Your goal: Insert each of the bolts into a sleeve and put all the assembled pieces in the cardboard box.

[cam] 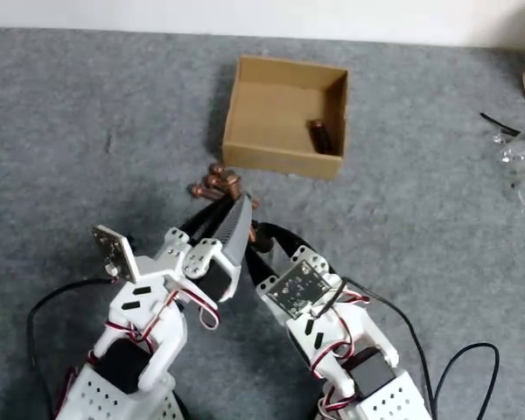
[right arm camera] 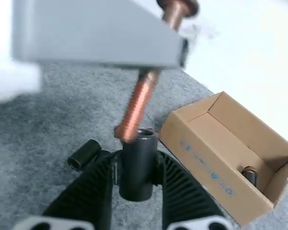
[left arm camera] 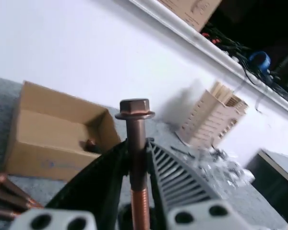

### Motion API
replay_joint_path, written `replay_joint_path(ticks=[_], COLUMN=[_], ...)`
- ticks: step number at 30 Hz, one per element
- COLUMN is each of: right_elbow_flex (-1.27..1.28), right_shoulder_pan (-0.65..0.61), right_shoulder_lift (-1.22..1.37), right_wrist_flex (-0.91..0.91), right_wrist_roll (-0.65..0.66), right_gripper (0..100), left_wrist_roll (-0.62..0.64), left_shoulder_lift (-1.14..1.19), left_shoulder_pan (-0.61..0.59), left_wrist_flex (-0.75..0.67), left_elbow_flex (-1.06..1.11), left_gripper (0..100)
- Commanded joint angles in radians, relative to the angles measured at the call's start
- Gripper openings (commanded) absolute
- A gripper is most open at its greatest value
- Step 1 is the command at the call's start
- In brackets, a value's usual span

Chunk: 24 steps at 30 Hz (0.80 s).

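Bolt [left arm camera: 134, 115] clamped in left pincer [left arm camera: 137, 143], tip at mouth of sleeve [right arm camera: 137, 182] gripped upright by right pincer [right arm camera: 137, 160]. Just beyond both, cardboard box [cam: 280, 159] holds one assembled piece [cam: 321, 136], on right pincer's side.

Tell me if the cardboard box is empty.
No: one dark piece lies against the inside wall of the cardboard box, near a corner.

1. One cardboard box [cam: 280, 160] is counted.
2. One assembled piece [cam: 322, 137] is counted inside it.
3. Three sleeves are counted: a held sleeve [right arm camera: 137, 165] and two loose sleeves [right arm camera: 84, 154].
4. One held bolt [left arm camera: 136, 143] is counted.
5. At least three loose bolts [cam: 212, 182] are heaped; the exact number cannot be told.
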Motion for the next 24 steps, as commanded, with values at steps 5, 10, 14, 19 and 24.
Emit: replay_joint_path(ticks=[5, 10, 14, 19, 24], right_elbow_flex=[0.094, 0.094, 0.094, 0.094, 0.094], right_shoulder_pan=[0.008, 0.005, 0.005, 0.008, 0.008], right_shoulder_lift=[-0.021, -0.021, -0.021, -0.021, -0.021], right_wrist_flex=[-0.036, -0.036, -0.036, -0.036, -0.036], right_wrist_roll=[0.014, 0.014, 0.014, 0.014, 0.014], right_gripper=[0.5, 0.5, 0.5, 0.5, 0.5], left_wrist_roll=[0.003, 0.003, 0.003, 0.003, 0.003], left_shoulder_lift=[0.005, 0.007, 0.008, 0.008, 0.010], left_shoulder_pan=[-0.031, -0.031, -0.031, 0.022, 0.021], left_wrist_flex=[-0.164, -0.169, -0.170, -0.167, -0.166], left_elbow_flex=[0.071, 0.071, 0.074, 0.091, 0.091], left_gripper=[1, 1, 1, 1, 1])
